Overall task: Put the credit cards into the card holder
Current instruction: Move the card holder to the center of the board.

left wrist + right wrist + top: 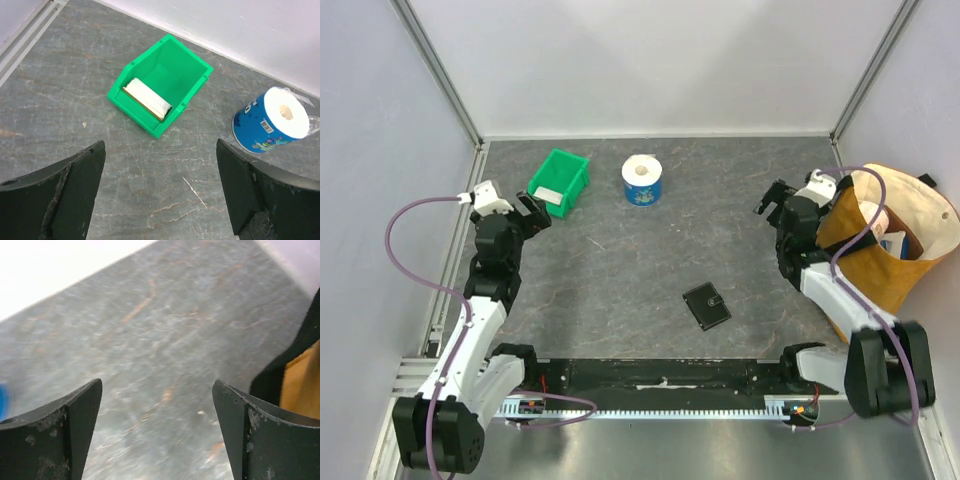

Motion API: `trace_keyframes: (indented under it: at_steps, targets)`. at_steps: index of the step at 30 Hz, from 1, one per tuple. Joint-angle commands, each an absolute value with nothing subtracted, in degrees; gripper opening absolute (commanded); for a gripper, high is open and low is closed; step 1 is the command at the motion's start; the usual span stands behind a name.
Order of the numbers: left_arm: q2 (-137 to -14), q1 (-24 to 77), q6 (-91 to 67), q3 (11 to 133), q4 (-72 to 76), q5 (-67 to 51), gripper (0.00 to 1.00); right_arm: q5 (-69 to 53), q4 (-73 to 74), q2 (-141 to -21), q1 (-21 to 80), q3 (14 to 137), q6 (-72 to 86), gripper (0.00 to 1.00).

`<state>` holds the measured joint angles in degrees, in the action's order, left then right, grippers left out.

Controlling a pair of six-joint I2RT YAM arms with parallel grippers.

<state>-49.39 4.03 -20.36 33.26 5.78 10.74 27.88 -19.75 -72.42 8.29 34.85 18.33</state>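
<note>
Left gripper point(533, 216) and right gripper point(772, 200) both spread wide, empty. Left should probably dip steeply into the green bin point(190, 67), upper left, and pinch the credit cards point(147, 98) by their edges.

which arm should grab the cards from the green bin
Left: the left gripper, open, is right beside the green bin holding the cards; the right gripper is far across the table.

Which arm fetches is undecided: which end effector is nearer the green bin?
The left end effector, just beside the green bin; the right end effector is far across, by the bag.
</note>
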Motion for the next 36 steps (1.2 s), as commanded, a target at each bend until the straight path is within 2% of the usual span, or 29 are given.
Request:
trace_keyframes:
  at_steps: [1,3,6,10,15,18,21,26,27,32,34,36]
  targets:
    - [-48.1,4.1,-29.9,36.1,-1.9,15.6,0.97,17.1,-3.7,-63.4,8.5,35.1,37.2,0.98]
    - [-48.3,4.2,-40.3,37.9,-12.4,16.3,0.99,8.7,-0.1,-61.3,8.2,35.2,34.1,0.98]
    - [-47.9,4.1,-40.3,36.1,-10.0,14.8,0.99,-5.2,5.9,-58.3,8.3,34.2,34.4,0.98]
    - [-47.1,4.1,-35.3,34.6,-5.7,7.4,0.99,-10.0,10.0,-54.6,9.1,32.1,35.1,0.98]
    - [-48.2,4.1,-30.7,33.1,-2.0,-11.4,0.93,-4.4,19.5,-51.5,15.5,32.1,35.5,0.93]
    - [-52.3,6.6,-28.2,34.1,-1.2,-20.9,0.93,-1.7,23.2,-50.9,20.7,30.5,39.7,0.93]
    - [-56.4,15.0,-23.8,35.4,-4.1,-15.6,0.94,1.0,23.5,-51.3,24.5,28.3,44.1,0.91]
    - [-60.8,24.5,-22.0,35.9,-4.2,-13.8,0.94,3.6,22.5,-53.8,30.1,25.8,49.3,0.81]
    - [-61.2,25.8,-22.1,35.3,-3.3,-13.9,0.94,3.6,22.4,-54.6,31.1,25.6,49.5,0.77]
    - [-64.9,30.8,-22.9,33.2,-0.3,-17.8,0.89,5.2,21.4,-58.8,36.6,24.7,50.7,0.70]
    - [-66.1,32.1,-24.6,31.6,1.9,-18.1,0.88,5.0,19.4,-61.1,38.9,24.3,51.5,0.64]
    - [-66.0,33.0,-26.3,30.2,3.8,-18.2,0.87,5.2,17.5,-63.6,41.6,24.5,53.4,0.65]
